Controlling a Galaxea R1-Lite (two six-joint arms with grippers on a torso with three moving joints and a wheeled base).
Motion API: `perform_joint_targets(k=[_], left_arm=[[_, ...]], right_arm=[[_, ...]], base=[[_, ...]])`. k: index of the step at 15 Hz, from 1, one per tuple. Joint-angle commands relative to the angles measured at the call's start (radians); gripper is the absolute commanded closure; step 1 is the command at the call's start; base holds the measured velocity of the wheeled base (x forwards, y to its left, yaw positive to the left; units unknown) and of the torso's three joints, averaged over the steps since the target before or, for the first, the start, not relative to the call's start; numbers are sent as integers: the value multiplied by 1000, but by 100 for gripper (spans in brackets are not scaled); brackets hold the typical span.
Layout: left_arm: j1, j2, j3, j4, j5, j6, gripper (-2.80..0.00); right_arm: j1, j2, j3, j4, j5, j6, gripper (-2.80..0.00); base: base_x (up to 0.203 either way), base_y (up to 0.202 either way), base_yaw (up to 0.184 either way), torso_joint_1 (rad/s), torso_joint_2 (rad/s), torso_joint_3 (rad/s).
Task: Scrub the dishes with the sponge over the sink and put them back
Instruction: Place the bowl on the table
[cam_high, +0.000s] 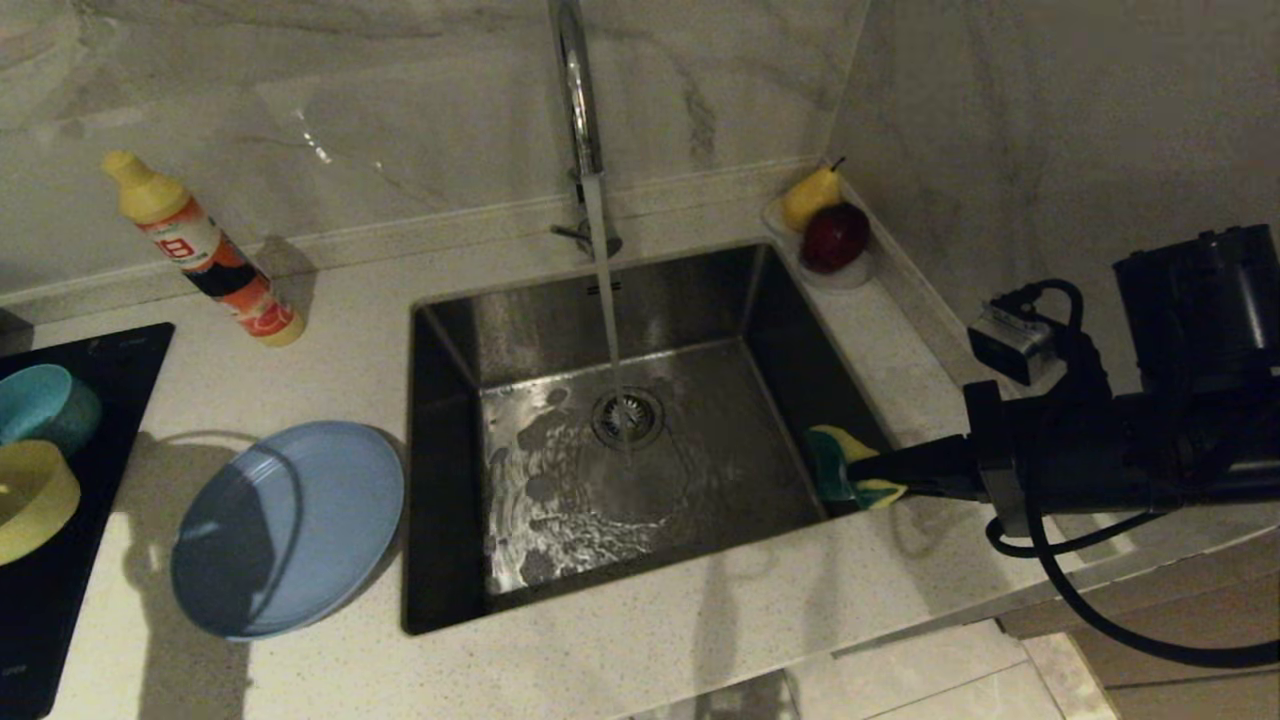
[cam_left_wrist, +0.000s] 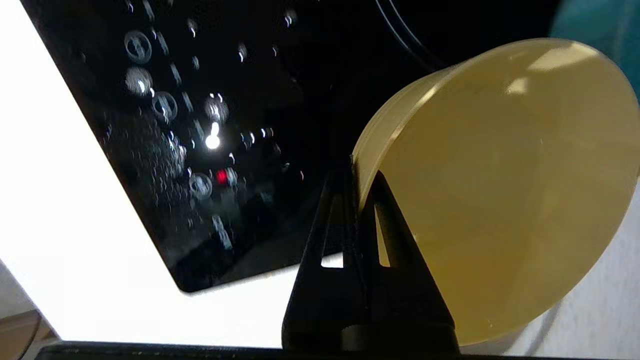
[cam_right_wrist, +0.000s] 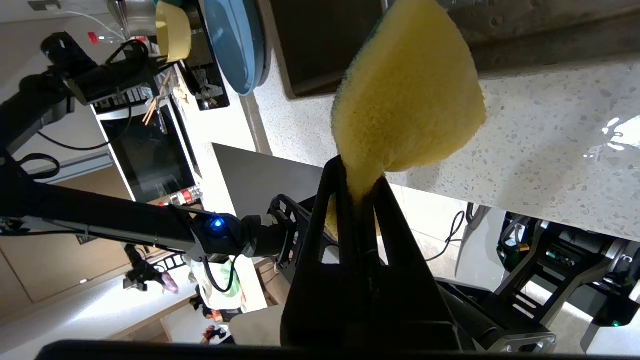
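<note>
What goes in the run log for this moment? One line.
left tool: shut on yellow bowl | right tool: shut on sponge | tap: running | plate: on counter

Matte black right arm (cam_high: 1100, 465), looping black cables, silver wrist camera (cam_high: 1010, 345).

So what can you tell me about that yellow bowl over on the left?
The yellow bowl is a small, matte, plastic-looking dish, pale yellow and round. It sits tipped at the black cooktop, beside the teal-blue bowl. The left gripper is shut on its rim, one finger inside and one outside.
</note>
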Motion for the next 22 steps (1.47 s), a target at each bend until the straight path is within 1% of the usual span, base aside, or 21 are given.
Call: perform_joint_targets(k=[1,7,13,14,15,19,21,22], left_arm=[[25,32,-1,-28,0,-4,0],[66,70,-2,-48,1,3,0],[80,78,-1,-53,1,14,0],[80,84,1,-53,1,17,-267],[81,94,-2,-53,2,19,-280],[87,87,-18,-51,-2,12,-280],[89,36,-55,-31,-10,8,-280],[89,-8,-77,-12,-37,7,-280]], right_arm=[[1,1,1,2,5,4,0],[-1,4,0,-1,5,4,0],[-9,-13,-9,4,6,5,0],[-9,-13,-4,4,6,5,0],[-9,-13,-1,4,6,5,0],[-9,-13,-3,2,6,4,0],[-9,-14,0,4,6,4,0],[-9,-12,2,3,6,4,0]], base=[[0,0,0,0,0,0],[0,0,0,0,0,0],[0,0,0,0,0,0],[0,0,0,0,0,0],[0,0,0,0,0,0],[0,0,0,0,0,0],[0,0,0,0,0,0],[0,0,0,0,0,0]])
